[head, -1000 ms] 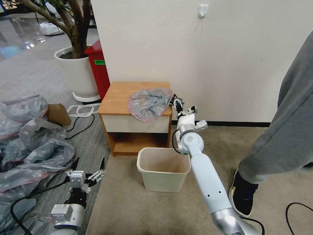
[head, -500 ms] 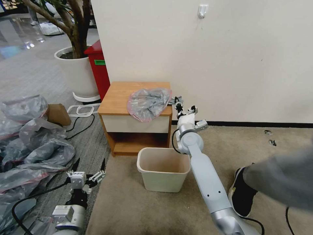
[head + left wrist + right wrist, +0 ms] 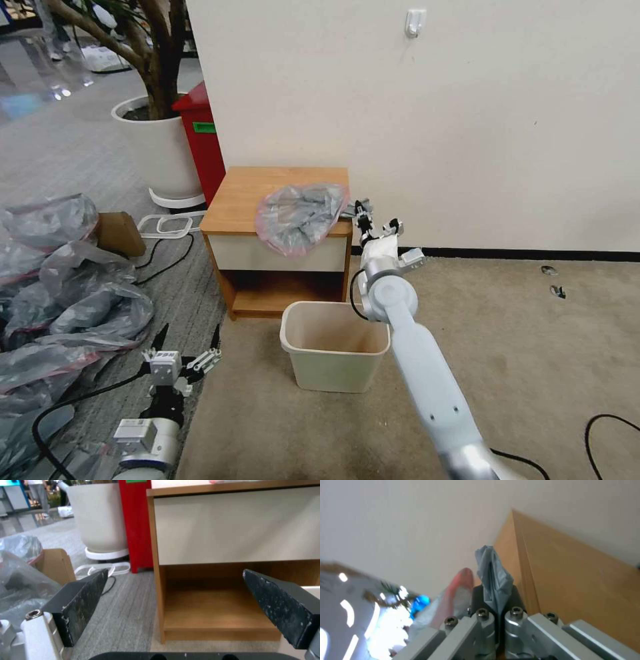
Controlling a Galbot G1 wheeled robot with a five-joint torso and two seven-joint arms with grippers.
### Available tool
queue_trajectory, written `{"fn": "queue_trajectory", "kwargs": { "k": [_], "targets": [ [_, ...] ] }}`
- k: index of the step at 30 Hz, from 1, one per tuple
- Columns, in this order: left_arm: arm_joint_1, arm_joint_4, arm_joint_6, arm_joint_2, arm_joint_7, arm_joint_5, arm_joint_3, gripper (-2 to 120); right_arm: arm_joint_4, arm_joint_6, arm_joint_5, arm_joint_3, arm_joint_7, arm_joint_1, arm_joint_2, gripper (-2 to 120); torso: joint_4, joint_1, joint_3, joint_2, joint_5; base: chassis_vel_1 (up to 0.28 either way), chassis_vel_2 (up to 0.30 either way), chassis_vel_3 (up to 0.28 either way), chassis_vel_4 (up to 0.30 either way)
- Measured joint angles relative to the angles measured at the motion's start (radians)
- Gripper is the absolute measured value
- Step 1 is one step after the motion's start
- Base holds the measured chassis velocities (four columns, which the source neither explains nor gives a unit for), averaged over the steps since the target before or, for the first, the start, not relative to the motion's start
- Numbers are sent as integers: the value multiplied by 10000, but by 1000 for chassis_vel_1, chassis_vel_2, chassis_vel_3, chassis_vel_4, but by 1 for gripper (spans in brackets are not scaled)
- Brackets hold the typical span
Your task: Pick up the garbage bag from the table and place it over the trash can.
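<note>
The garbage bag [image 3: 299, 217], crinkly grey with a pinkish rim, lies on the right part of the table [image 3: 247, 193] and droops over its white drawer front. My right gripper [image 3: 360, 212] is at the table's right edge, shut on a bunched corner of the bag. In the right wrist view, grey bag plastic [image 3: 495, 580] sticks up between the closed fingers of the right gripper [image 3: 498, 591] beside the wooden table top [image 3: 573, 580]. The cream trash can [image 3: 333, 363] stands on the carpet below, in front of the table. My left gripper [image 3: 187, 343] hangs open low on the left. In the left wrist view, the left gripper [image 3: 175, 573] faces the table [image 3: 233, 525].
A heap of grey bags [image 3: 60, 300] and a cardboard box [image 3: 120, 233] lie on the floor at left. A red bin [image 3: 200, 140] and a white plant pot [image 3: 157, 150] stand behind the table. The wall is close behind. Cables [image 3: 163, 257] run across the floor.
The person at the right has left the picture. The bag has bunched a little and sags lower over the drawer front. My left gripper shifted slightly down and right.
</note>
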Motion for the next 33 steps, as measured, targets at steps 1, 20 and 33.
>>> {"fn": "queue_trajectory", "kwargs": {
  "k": [1,20,33],
  "targets": [
    [-48,29,0,-22,-1,16,70,100,715,-221,-318,-358,430,-536,-280,0,-3,0,0,0,-4,0,0,0,0],
    [-128,-12,-107,-93,29,96,330,100,2004,-521,-3087,-1696,2225,-3571,-884,0,-3,0,0,1,-1,0,0,0,0],
    [-231,11,-119,4,40,10,302,100,1670,-497,-3582,-1461,2200,-3597,-865,0,-3,0,1,1,-1,0,0,0,0]
  ]
}}
